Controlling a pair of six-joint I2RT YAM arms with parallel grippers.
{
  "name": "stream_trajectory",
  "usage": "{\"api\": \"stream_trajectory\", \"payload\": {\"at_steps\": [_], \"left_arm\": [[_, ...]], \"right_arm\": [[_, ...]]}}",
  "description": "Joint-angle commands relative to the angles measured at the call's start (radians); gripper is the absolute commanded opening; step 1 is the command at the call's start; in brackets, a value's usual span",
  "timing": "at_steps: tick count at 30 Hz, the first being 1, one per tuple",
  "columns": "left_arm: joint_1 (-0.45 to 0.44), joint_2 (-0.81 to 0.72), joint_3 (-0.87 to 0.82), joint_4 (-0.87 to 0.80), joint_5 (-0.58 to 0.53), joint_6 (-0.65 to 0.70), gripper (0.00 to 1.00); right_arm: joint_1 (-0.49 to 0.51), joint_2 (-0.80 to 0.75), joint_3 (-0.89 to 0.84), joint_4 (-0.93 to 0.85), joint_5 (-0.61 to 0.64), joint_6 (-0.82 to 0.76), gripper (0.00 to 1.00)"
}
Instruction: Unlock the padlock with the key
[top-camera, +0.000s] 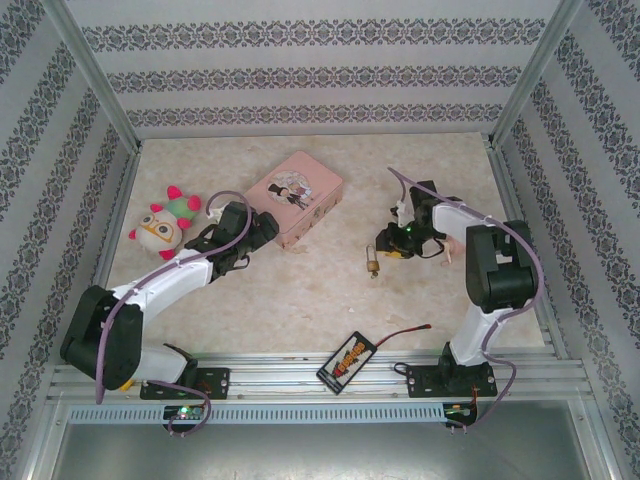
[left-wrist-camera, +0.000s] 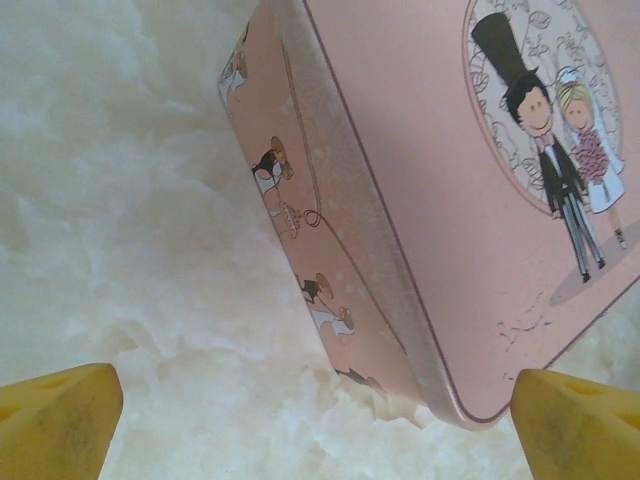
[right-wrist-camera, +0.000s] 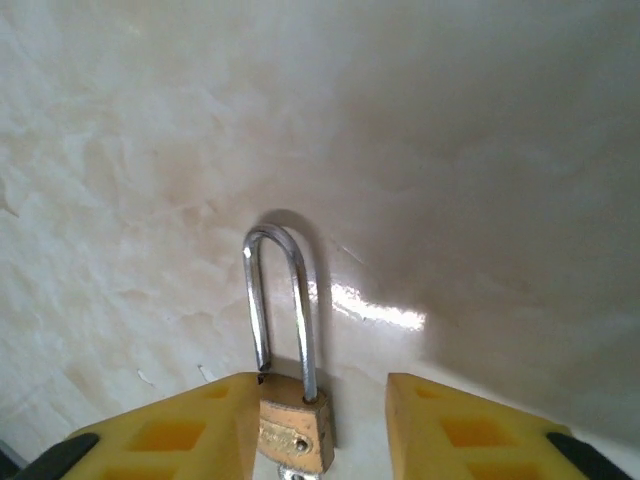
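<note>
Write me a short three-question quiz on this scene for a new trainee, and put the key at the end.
1. True or false: the left gripper is holding the padlock.
2. What lies just ahead of the left gripper's open jaws? A) a mug B) the pink tin C) a book
3. Fill in: the padlock's brass body sits between the jaws of the ___ gripper.
Key: 1 false; 2 B; 3 the right gripper.
</note>
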Motion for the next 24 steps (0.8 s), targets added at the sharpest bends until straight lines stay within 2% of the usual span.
{"api": "stream_trajectory", "payload": {"at_steps": [1, 5, 11, 16, 24], "left_arm": [[0.023, -0.028, -0.004, -0.015, 0.013, -0.009, 0.99], [0.035, -0.018, 0.009, 0.004, 0.035, 0.005, 0.99], [0.066, 0.047, 0.075, 0.018, 0.077, 0.038, 0.99], [0.09, 0.113, 0.127, 0.037, 0.103, 0.053, 0.99], [0.121, 0.232, 0.22, 0.037, 0.158, 0.077, 0.99]], "right_arm": [[0.005, -0.076, 0.077, -0.037, 0.081, -0.017, 0.41], [0.042, -0.078, 0.173, -0.043, 0.153, -0.029, 0.5], [0.105, 0.029, 0.384, -0.017, 0.194, -0.066, 0.56], [0.139, 0.191, 0.606, -0.007, 0.202, -0.086, 0.58], [0.155, 0.472, 0.982, -0.072, 0.118, -0.085, 0.59]]}}
